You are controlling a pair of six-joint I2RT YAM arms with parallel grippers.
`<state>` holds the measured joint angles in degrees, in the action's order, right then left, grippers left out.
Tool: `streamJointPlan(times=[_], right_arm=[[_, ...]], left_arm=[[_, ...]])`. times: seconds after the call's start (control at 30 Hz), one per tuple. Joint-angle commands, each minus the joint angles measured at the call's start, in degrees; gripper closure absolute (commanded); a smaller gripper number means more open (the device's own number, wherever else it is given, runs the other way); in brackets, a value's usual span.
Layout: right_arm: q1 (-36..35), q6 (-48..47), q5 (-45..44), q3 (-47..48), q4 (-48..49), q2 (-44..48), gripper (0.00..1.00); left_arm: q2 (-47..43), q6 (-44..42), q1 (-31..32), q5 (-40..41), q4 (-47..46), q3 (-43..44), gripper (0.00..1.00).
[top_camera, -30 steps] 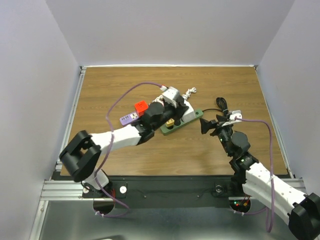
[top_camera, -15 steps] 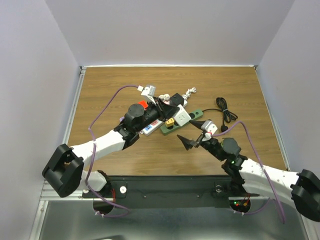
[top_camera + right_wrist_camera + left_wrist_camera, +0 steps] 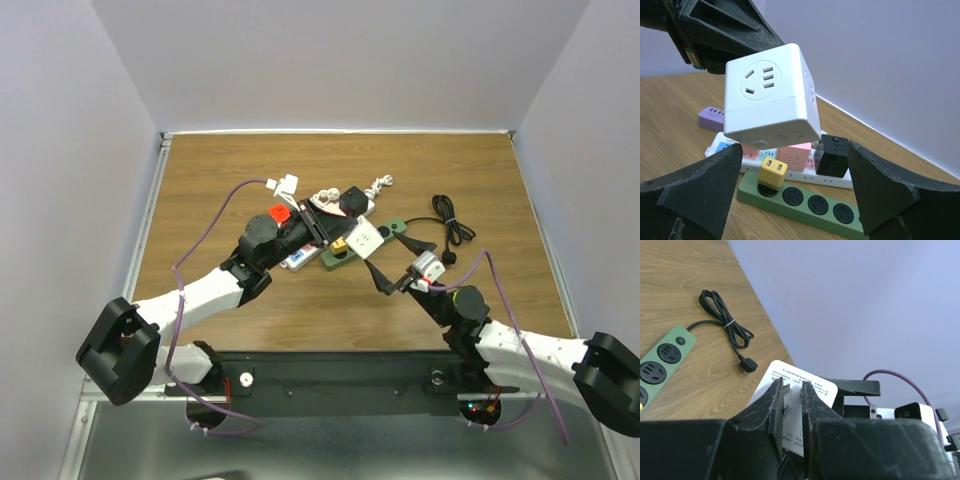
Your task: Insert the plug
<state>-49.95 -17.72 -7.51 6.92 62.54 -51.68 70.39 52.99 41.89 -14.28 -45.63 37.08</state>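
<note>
The plug is a white cube adapter [image 3: 366, 239] held in the air over the green power strip [image 3: 396, 228]. My left gripper [image 3: 347, 234] is shut on it. In the left wrist view its fingers [image 3: 774, 401] pinch the metal prongs on the cube's labelled back face [image 3: 790, 377]. In the right wrist view the cube [image 3: 770, 95] hangs tilted with its socket face toward the camera, above the green strip [image 3: 810, 210]. My right gripper [image 3: 397, 262] is open just right of the cube, and nothing sits between its wide fingers [image 3: 690, 192].
A yellow adapter [image 3: 772, 172] sits in the green strip's end socket. Behind it a white strip [image 3: 840, 179] carries a pink cube [image 3: 795, 156] and a black cube [image 3: 834, 154]. A purple strip [image 3: 712, 117], a red cube [image 3: 280, 213] and a coiled black cable [image 3: 452, 218] lie nearby.
My left arm has lifted the white cube higher over the green strip. My right arm has come in from the right, and its open gripper now faces the cube.
</note>
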Motion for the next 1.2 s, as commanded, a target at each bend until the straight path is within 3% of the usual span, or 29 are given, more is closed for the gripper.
streamJointPlan(times=[0.0, 0.3, 0.83, 0.97, 1.17], right_arm=[[-0.5, -2.0, 1.6, 0.1, 7.7, -0.8, 0.10], [-1.5, -3.2, 3.8, 1.2, 13.4, -6.9, 0.11], [-4.8, -9.4, 3.6, 6.1, 15.4, -12.2, 0.12], [-5.0, -9.8, 3.3, 7.2, 14.5, -14.3, 0.30], [-5.2, -9.5, 0.3, 7.0, 13.6, -16.0, 0.29]], left_arm=[[-0.8, 4.0, -0.2, -1.8, -6.1, 0.2, 1.00], [2.4, 6.7, -0.3, -4.1, -9.5, 0.1, 1.00], [1.9, 8.0, -0.2, -6.3, -12.4, -3.5, 1.00], [1.8, 8.3, -0.3, -7.1, -13.7, -4.1, 1.00], [0.2, 7.9, -0.5, -7.6, -13.6, -4.2, 1.00]])
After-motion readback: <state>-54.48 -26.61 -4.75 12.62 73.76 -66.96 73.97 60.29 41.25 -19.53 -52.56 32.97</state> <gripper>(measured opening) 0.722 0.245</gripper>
